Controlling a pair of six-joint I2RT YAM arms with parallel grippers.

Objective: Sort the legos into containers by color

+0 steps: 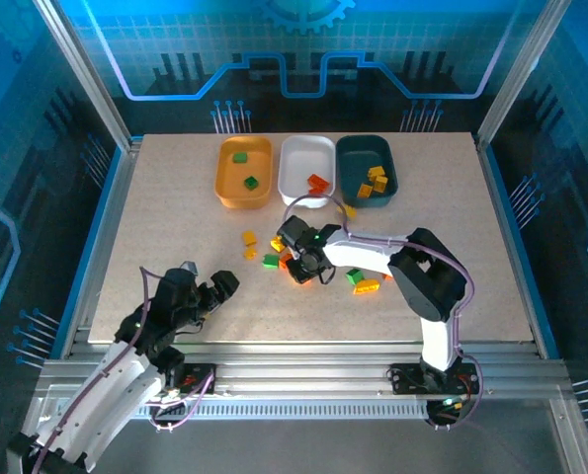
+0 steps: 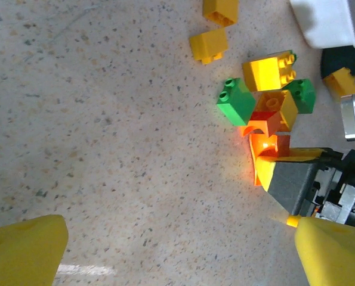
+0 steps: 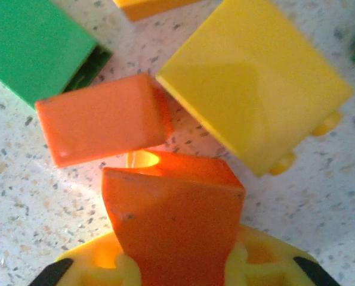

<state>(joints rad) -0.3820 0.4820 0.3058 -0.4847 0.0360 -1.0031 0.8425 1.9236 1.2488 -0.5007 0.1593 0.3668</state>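
Right tool (image 1: pixel 295 265) — red-orange brick (image 3: pixel 171 220) between its fingers

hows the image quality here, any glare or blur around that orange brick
Right wrist view: the red-orange brick sits very close, soft-edged, with a bright glow at its top edge. Left wrist view: that brick glares, overexposed; the yellow fingers in the bottom corners are blurred. Top view: table evenly lit, sharp.

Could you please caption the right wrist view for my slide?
Right gripper clasps one red-orange brick; yellow brick and green brick lie nearby.
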